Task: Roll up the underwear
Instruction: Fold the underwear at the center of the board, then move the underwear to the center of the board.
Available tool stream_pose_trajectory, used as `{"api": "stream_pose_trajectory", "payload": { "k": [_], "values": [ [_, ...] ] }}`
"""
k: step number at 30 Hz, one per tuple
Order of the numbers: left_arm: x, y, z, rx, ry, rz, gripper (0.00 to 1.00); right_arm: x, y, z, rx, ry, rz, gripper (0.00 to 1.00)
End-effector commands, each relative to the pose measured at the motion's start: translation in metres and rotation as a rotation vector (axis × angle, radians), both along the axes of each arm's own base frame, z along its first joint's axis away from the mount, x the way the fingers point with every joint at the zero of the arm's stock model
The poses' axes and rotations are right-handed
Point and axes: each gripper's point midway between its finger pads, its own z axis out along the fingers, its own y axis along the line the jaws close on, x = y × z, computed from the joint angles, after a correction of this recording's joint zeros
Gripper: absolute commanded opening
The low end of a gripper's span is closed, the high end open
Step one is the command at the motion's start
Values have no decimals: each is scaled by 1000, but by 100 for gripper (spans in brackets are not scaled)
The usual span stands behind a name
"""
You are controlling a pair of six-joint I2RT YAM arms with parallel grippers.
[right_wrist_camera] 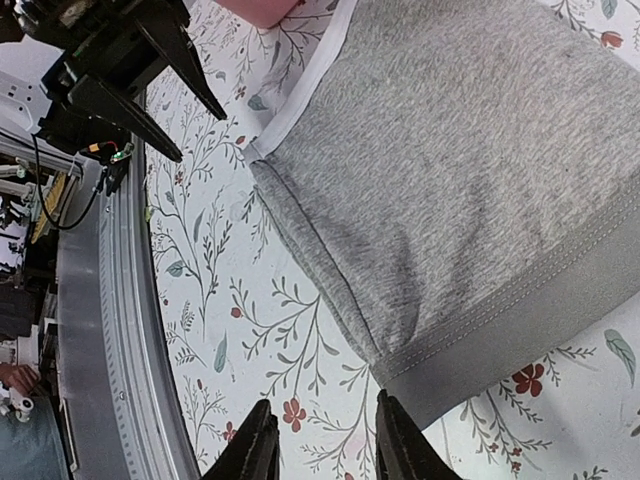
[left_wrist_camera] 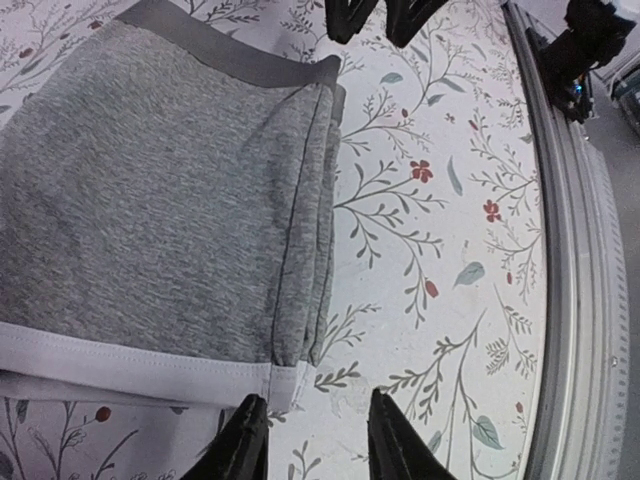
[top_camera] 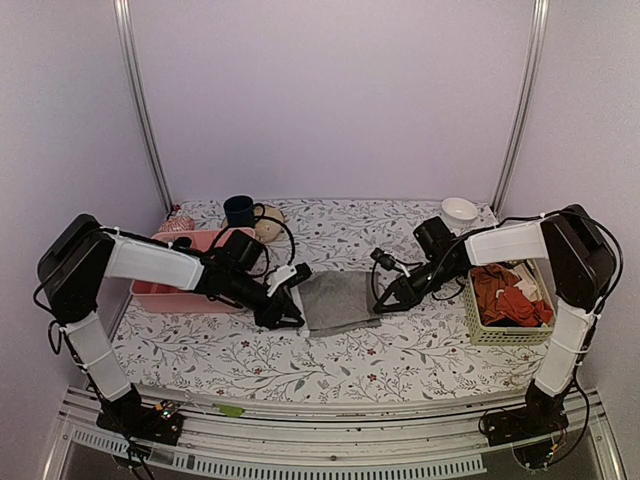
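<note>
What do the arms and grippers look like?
Both arms match: the left arm and right arm have white boxy link covers and black rounded joints. Thin black cables loop beside the forearms. The left gripper and right gripper are black, with tapered, pointed fingers. No markings are readable.

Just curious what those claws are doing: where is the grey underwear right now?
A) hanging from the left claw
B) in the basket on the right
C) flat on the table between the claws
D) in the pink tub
C: the underwear lies on the table, with the left gripper and right gripper open at its ends, holding nothing.
</note>
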Motion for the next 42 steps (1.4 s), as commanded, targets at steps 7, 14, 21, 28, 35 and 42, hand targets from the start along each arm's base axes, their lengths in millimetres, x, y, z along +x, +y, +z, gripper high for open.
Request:
{"api": "stream_pose_trajectory", "payload": {
  "k": [7,14,21,28,35,42],
  "values": [
    [28,-27,-14,112,-113,71,29,27,25,-11,-90,38,-82,28],
    [19,-17,-50,230,-83,54,26,-8,26,-63,-230,121,-18,28],
    [-18,-15,-68,289,-43,-52,23,-32,4,-82,-315,177,-35,26],
    [-67,-42,-59,244,13,-205,20,-70,-23,-80,-359,279,-73,24],
    [-85,-38,-23,171,21,-218,29,-100,-18,-44,-259,342,-58,32],
    [-28,-52,64,-33,-97,-40,38,-40,14,53,2,177,-130,43]
  ]
}}
